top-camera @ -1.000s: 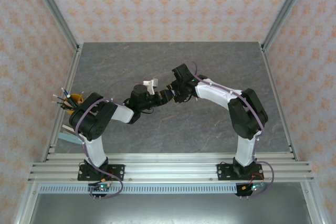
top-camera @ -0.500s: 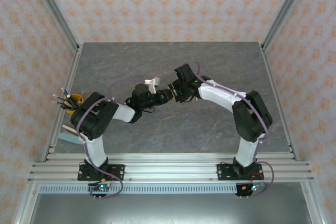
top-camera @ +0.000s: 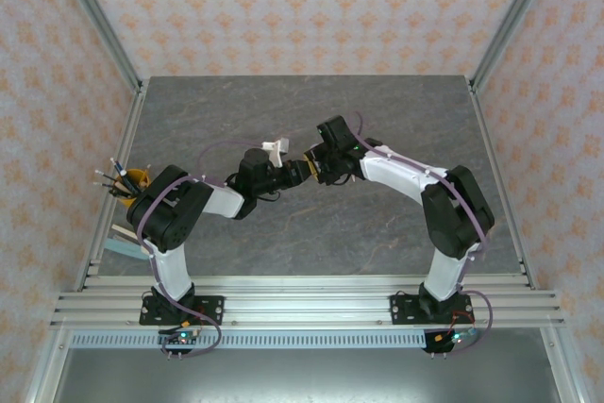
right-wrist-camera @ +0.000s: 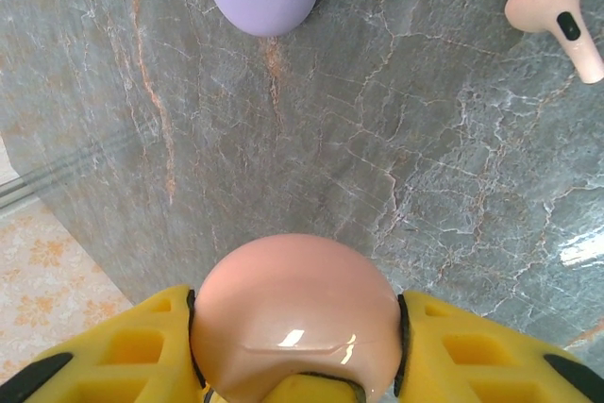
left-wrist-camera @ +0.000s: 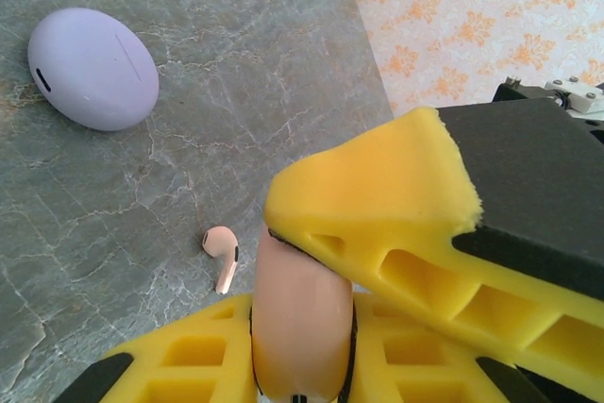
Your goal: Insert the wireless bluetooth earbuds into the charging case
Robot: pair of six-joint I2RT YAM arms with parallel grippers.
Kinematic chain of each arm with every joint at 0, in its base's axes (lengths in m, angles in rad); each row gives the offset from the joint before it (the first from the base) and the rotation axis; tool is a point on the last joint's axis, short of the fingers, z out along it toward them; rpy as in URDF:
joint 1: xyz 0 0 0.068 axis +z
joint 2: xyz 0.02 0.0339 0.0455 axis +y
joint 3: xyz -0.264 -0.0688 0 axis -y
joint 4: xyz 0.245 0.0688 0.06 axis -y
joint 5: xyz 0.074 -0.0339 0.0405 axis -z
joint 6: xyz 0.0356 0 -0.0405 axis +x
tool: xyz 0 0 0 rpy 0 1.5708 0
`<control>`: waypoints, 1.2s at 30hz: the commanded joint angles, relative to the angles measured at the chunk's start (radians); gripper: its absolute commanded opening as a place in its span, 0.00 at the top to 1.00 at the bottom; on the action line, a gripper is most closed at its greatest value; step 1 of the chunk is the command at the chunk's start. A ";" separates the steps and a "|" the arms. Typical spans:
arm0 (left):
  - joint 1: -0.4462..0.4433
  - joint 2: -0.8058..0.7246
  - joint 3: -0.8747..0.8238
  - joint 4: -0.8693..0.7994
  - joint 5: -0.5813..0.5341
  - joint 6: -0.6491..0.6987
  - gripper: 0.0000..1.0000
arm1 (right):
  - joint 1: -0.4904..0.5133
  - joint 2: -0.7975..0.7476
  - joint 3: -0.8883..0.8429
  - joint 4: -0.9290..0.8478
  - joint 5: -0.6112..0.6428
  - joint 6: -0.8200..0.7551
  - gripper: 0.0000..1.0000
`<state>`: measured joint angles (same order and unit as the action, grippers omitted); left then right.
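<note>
The left fingers point(left-wrist-camera: 377, 195) have just closed from half open to a tight pinch on the pink case point(left-wrist-camera: 297, 318); the right fingers point(right-wrist-camera: 472, 346), partly spread, grip its wider sides; opening it probably comes next; a pink earbud point(left-wrist-camera: 223, 252) lies loose on the desk point(left-wrist-camera: 142, 195), the lilac case point(left-wrist-camera: 92, 68) further off.

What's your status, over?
Left gripper shut on pale pink round charging case; right gripper gripping it too. Pale pink stemmed earbud loose on grey marble table, not yet inserted. Lilac oval case aside, nothing in the way.
</note>
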<state>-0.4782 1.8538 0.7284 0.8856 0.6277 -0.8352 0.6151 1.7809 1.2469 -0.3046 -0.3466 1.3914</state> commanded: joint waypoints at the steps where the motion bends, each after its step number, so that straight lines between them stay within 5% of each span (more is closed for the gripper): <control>1: 0.006 -0.041 0.032 -0.008 -0.050 0.028 0.74 | 0.010 -0.041 -0.021 -0.024 -0.032 0.000 0.56; 5: 0.006 -0.045 0.037 -0.001 -0.069 0.018 0.71 | 0.009 -0.044 -0.023 -0.021 -0.034 0.001 0.56; 14: 0.006 -0.045 0.058 -0.010 -0.054 0.023 0.90 | -0.002 -0.063 -0.037 -0.010 -0.038 0.002 0.56; 22: 0.006 -0.058 0.079 -0.082 -0.004 0.039 0.97 | -0.095 -0.172 -0.058 -0.015 -0.046 -0.104 0.31; 28: 0.006 -0.144 0.128 -0.289 0.092 0.128 0.97 | -0.219 -0.329 -0.145 -0.037 -0.048 -0.381 0.30; 33: 0.006 -0.228 0.192 -0.504 0.158 0.230 0.98 | -0.254 -0.428 -0.241 0.068 -0.160 -0.780 0.30; 36: 0.007 -0.253 0.230 -0.594 0.186 0.270 1.00 | -0.257 -0.467 -0.304 0.151 -0.255 -0.879 0.30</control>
<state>-0.4770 1.6325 0.9176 0.4385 0.7540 -0.6483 0.3573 1.3479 0.9852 -0.2443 -0.4980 0.7326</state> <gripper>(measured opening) 0.217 0.701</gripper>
